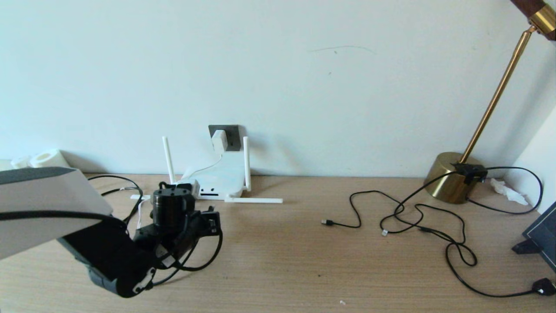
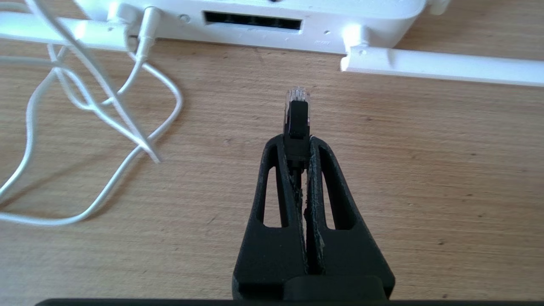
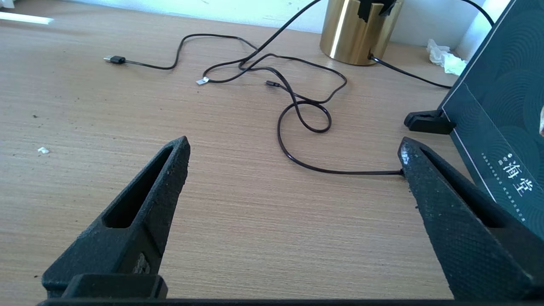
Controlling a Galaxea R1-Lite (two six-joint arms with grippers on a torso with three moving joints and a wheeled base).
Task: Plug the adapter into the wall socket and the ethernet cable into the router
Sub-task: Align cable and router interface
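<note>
My left gripper (image 2: 297, 142) is shut on the ethernet cable's plug (image 2: 297, 111). The plug's clear tip sticks out past the fingertips, a short way in front of the router (image 2: 340, 17), and points toward its dark port slot (image 2: 253, 21). In the head view the left gripper (image 1: 184, 189) is close before the router (image 1: 217, 180), and the black ethernet cable (image 1: 208, 256) loops under the wrist. The white adapter (image 1: 219, 140) sits in the dark grey wall socket (image 1: 230, 132), and its white cord (image 2: 140, 55) runs into the router. My right gripper (image 3: 293, 148) hangs open over bare table.
One router antenna (image 2: 442, 66) lies flat on the table beside the plug's path, and loose white cord loops (image 2: 85, 127) lie on the other side. Thin black cords (image 1: 412, 217), a brass lamp base (image 1: 451, 178) and a dark box (image 3: 501, 106) are at the right.
</note>
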